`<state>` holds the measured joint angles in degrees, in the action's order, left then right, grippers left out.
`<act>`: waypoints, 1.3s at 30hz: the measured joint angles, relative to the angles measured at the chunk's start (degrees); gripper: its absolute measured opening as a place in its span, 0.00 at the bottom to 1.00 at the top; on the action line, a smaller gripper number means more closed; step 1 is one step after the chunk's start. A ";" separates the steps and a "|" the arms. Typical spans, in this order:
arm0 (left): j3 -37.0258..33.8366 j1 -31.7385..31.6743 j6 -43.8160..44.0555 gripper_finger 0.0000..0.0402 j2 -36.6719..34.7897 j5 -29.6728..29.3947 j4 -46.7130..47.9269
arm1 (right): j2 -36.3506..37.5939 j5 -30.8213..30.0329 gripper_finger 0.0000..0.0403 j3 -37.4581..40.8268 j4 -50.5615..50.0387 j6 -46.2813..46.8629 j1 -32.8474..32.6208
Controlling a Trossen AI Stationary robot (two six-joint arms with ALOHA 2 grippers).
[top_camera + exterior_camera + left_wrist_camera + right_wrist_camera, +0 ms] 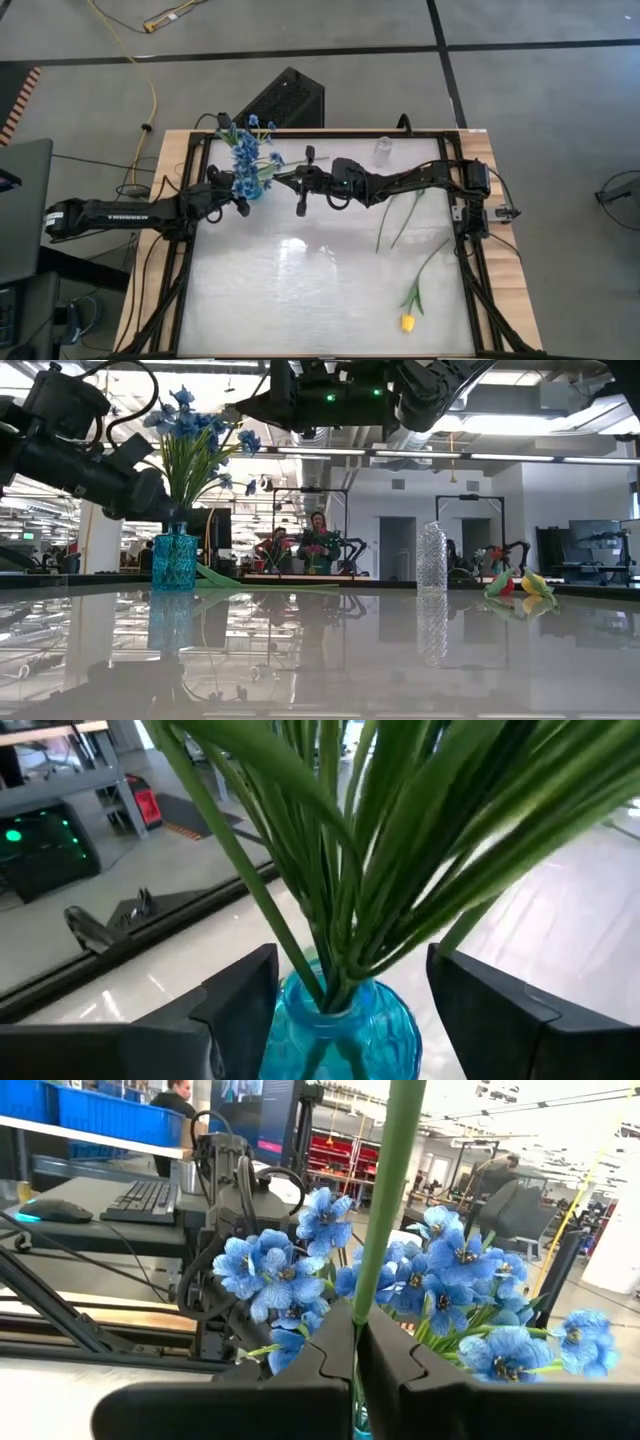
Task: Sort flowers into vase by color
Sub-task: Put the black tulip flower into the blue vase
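Observation:
A teal glass vase stands near the table's far left and holds several blue-blossom sprays. My left gripper is open, with one finger on either side of the vase's neck; whether they touch it I cannot tell. My right gripper, just right of the vase and high above the table, is shut on a green stem. A yellow tulip lies on the table near its right front. My right gripper pinches a thin green stem between its two fingers, which lie across it. The stem runs out past the fingers and leaves the wrist picture, so its bloom does not show. Its other end is hidden behind the fingers.
An empty clear glass vase stands at the far edge. Two loose green stems lie under my right arm. Red and yellow tulip heads show at the right in the low view. A green leaf lies beside the teal vase.

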<state>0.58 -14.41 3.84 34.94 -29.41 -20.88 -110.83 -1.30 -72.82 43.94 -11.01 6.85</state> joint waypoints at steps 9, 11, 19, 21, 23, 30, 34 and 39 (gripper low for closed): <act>-0.04 -0.09 2.89 0.41 0.04 -1.11 3.23 | -0.02 0.00 0.07 0.02 -0.05 0.07 -0.06; -0.07 -0.09 2.86 0.34 0.04 -1.16 3.18 | -0.02 0.00 0.08 0.02 -0.41 0.51 -0.11; -0.11 -0.07 2.57 0.25 0.04 1.54 2.94 | -0.02 -0.02 0.07 0.02 -2.83 0.92 -1.35; -0.13 -0.06 2.47 0.23 0.02 5.61 2.81 | -0.02 -0.02 0.08 0.02 -4.57 0.90 -1.76; -0.15 -0.04 2.23 0.22 0.05 9.92 2.94 | 0.22 -0.02 0.08 0.03 -7.48 0.90 -2.31; -0.15 -0.04 2.43 0.16 0.00 20.33 3.17 | 3.72 -0.21 0.07 0.04 -14.07 -0.40 -5.95; -0.17 -0.04 2.48 0.10 0.02 25.45 3.01 | 8.03 -0.35 0.07 0.04 -19.81 -0.44 -7.66; -0.20 -0.04 2.97 0.04 0.04 29.87 3.18 | 11.67 -1.87 0.07 0.02 -23.91 0.00 -8.00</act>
<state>0.38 -14.46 6.81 34.98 0.46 -17.69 -99.15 -3.17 -72.79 20.03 -11.00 -1.15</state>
